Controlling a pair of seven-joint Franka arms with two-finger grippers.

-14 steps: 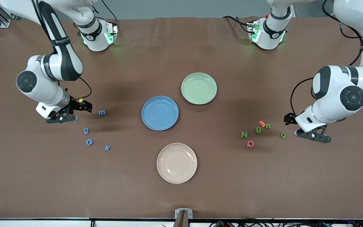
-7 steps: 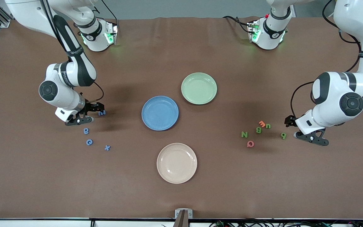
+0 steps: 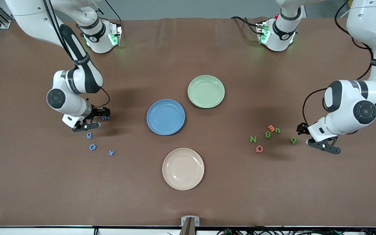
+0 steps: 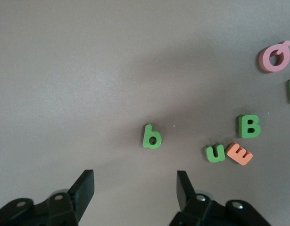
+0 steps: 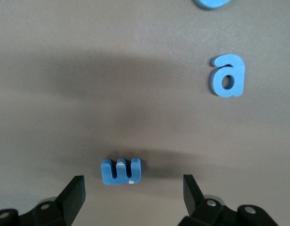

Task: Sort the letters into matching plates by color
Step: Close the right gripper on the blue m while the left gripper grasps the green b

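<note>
Over the blue E (image 5: pixel 120 171), right gripper (image 3: pixel 93 119) has descended from a second ago, fingers apart, bracketing it. Left gripper (image 3: pixel 317 138), also open, has edged toward the green b (image 4: pixel 151 136); both grasps imminent, plates empty.

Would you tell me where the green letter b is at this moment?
The green letter b lies on the table toward the left arm's end, just beside the open left gripper, with the green B and u its nearest neighbours.

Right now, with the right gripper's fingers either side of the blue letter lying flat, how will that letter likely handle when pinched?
The blue letter looks like thick foam, so probably light and slightly squashy. Lying flat, it may slide if the open right gripper nudges it first. Its matte faces should grip well.
</note>
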